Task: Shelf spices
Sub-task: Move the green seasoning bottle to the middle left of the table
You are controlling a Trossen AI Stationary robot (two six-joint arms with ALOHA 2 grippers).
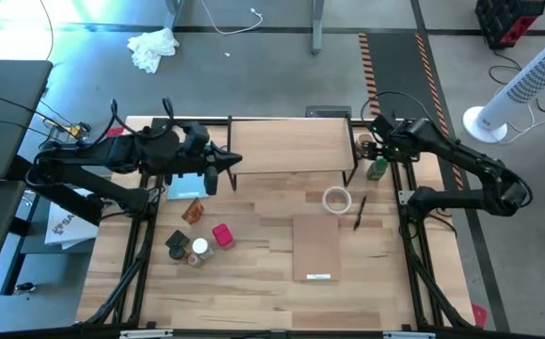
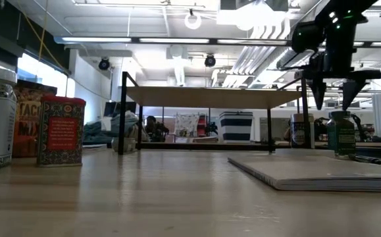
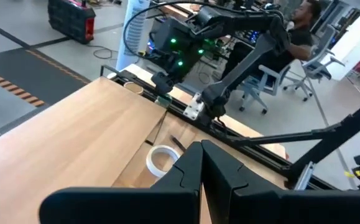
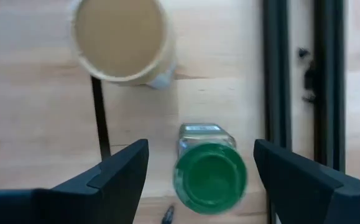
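Note:
A green-lidded spice jar [image 4: 211,177] stands on the table by the shelf's right end [image 1: 352,151], and a tan-topped jar [image 4: 120,38] stands just beyond it. My right gripper [image 2: 333,92] points down just above the green lid, open, one finger to each side and touching nothing. The shelf [image 2: 210,97] stands on its black wire end frames at the far middle. My left gripper [image 1: 230,160] hangs shut in the air by the shelf's left end, holding nothing. A red tin [image 1: 222,234], a dark-topped jar [image 1: 177,245] and a white-topped jar [image 1: 199,249] stand at the near left.
A white tape ring [image 1: 337,200] and a black pen [image 1: 358,212] lie in front of the shelf. A thin pale board [image 1: 316,247] lies flat nearer the front. A light-blue pad [image 1: 185,185] and a brown packet [image 1: 193,211] lie under my left arm.

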